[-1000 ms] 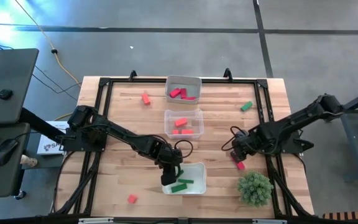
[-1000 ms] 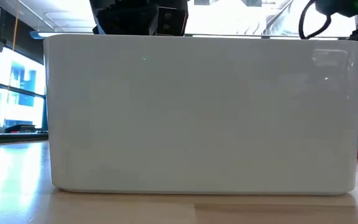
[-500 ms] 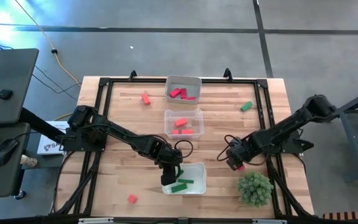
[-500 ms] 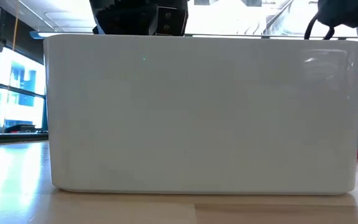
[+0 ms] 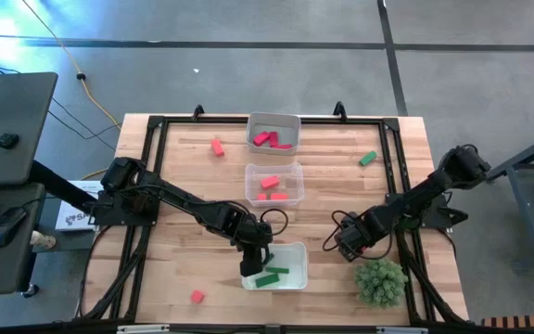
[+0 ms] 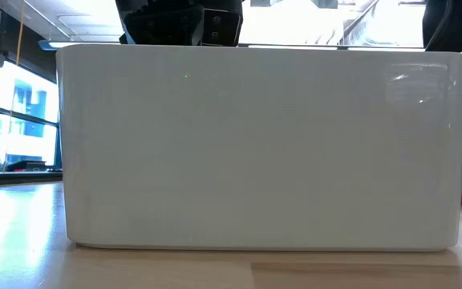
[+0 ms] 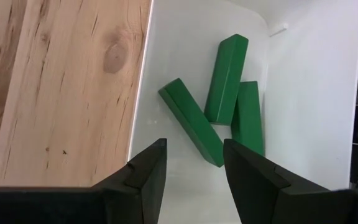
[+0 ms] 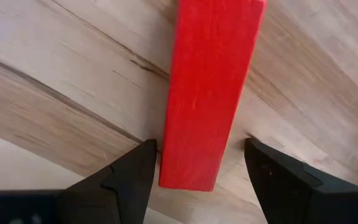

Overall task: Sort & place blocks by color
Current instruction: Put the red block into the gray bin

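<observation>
Left arm stretches low across the tabletop (image 5: 184,167) from its base, elbow bent, wrist turned down over the near white tray (image 5: 295,252). The left end effector (image 5: 254,259) hangs over that tray's edge, fingers (image 7: 143,177) apart with nothing between them. Straight past those fingers lie three green blocks (image 7: 226,78) on the tray floor, two side by side and touching, the third angled against them.

Over on the other side, the right arm reaches in from its base, folded down so the wrist sits close to the wood, just beside the bushy plant (image 5: 379,281). The right end effector (image 5: 349,243) stands with fingers (image 8: 127,174) spread wide, one on each side of a red block (image 8: 211,93) lying flat on the boards. There is a gap showing on both sides of the block, so no clamp on it.

Taking the near tray as the mark: the middle tray (image 5: 273,183) lies just beyond it holding orange-red blocks (image 5: 269,182), and the far tray (image 5: 273,133) beyond that holds crimson-pink blocks (image 5: 265,138). A loose red block (image 5: 218,147) sits beside the far tray, another red one (image 5: 197,296) lies off the near tray's side toward the front edge, and a green block (image 5: 368,159) rests well away toward the right arm's side. From table height, the near tray's white wall (image 6: 255,144) fills the picture.
</observation>
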Available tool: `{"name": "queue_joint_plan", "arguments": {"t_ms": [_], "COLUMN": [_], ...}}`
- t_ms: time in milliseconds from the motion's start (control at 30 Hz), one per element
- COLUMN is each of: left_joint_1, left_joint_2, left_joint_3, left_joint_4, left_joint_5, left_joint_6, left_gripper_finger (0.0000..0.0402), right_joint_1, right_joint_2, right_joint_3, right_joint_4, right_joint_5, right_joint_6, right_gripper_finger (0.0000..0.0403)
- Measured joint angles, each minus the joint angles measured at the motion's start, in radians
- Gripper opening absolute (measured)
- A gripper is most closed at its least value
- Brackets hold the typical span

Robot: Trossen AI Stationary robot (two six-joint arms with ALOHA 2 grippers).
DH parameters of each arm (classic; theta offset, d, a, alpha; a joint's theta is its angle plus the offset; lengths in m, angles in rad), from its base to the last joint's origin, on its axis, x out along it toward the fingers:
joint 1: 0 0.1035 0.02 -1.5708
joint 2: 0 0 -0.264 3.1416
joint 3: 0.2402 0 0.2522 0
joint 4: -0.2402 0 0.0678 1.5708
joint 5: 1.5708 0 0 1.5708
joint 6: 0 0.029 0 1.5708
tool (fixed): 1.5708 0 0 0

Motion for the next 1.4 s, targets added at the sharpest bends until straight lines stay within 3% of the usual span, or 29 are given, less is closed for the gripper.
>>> {"name": "queue_joint_plan", "arguments": {"t_ms": [133, 400, 833, 1100, 1400], "left_joint_1": [0.000, 0.000, 0.000, 0.002, 0.053], "left_joint_2": [0.000, 0.000, 0.000, -0.050, -0.116], "left_joint_3": [0.000, 0.000, 0.000, 0.000, 0.000], "left_joint_4": [0.000, 0.000, 0.002, 0.021, 0.038], "left_joint_5": [0.016, 0.046, 0.047, 0.047, 0.046], "left_joint_6": [0.000, 0.000, 0.000, 0.026, 0.004], "left_gripper_finger": [0.0148, 0.0148, 0.0148, 0.0148, 0.0148], "right_joint_1": [0.003, 0.003, 0.003, -0.019, -0.099], "right_joint_2": [0.000, 0.001, 0.005, 0.004, 0.003], "right_joint_3": [0.000, 0.009, 0.142, 0.273, 0.437], "right_joint_4": [0.003, 0.003, -0.036, -0.140, -0.288], "right_joint_5": [0.000, -0.009, 0.021, 0.110, 0.228], "right_joint_6": [0.013, 0.005, -0.052, -0.102, -0.279], "right_gripper_finger": [0.0214, 0.0100, 0.0097, 0.0097, 0.0097]}}
